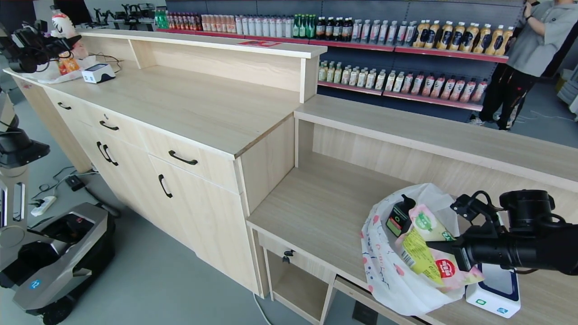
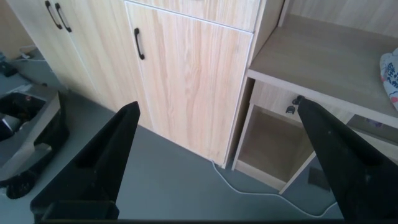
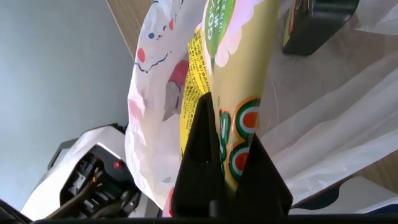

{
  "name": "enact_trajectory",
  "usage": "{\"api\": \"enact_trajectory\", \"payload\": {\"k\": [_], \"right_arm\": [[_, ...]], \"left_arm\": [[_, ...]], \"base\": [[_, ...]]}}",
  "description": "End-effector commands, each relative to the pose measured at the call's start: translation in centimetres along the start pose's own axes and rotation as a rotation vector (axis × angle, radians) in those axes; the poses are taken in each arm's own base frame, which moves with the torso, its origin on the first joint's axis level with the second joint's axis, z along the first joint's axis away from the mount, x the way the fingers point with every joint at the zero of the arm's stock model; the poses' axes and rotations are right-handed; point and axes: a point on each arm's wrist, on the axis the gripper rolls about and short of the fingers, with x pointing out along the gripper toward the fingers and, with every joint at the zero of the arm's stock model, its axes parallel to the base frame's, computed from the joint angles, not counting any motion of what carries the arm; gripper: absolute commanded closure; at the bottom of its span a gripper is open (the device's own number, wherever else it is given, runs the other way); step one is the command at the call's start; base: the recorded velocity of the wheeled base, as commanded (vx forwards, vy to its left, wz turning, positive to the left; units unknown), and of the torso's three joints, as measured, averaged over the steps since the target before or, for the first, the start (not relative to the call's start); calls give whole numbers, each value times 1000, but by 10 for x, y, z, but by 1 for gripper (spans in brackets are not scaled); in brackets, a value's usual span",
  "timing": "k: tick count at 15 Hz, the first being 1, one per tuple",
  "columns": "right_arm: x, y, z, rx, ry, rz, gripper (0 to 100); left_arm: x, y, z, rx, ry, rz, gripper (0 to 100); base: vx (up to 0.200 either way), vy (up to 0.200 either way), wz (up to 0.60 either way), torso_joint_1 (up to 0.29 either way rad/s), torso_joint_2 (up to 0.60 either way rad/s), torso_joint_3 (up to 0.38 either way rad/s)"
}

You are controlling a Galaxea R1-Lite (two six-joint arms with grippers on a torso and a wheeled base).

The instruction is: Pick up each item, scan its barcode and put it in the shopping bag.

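Pinching a yellow-green snack packet (image 1: 422, 246), my right gripper (image 1: 445, 253) is hanging over the white plastic shopping bag (image 1: 384, 271). Left gripper (image 2: 217, 109) is gaping, fingers spread.

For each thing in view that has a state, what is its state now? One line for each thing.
right gripper: shut on the snack packet
snack packet: held at the mouth of the bag, not released
shopping bag: open, on the lower counter
dark item: already inside the bag
left gripper: open, empty
cabinet door: shut
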Motion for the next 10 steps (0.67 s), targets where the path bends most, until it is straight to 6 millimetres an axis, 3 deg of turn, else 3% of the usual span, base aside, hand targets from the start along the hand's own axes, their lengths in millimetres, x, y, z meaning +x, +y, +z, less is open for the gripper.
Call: {"api": "enact_trajectory", "payload": {"k": [1, 10], "right_arm": [[6, -2, -5, 11, 14, 6, 100], [29, -16, -8, -3, -14, -4, 100]], "left_arm": [[0, 0, 0, 0, 1, 0, 0], [0, 0, 0, 0, 1, 0, 0]], "base": [[0, 0, 0, 0, 0, 0], [0, 0, 0, 0, 0, 0]]}}
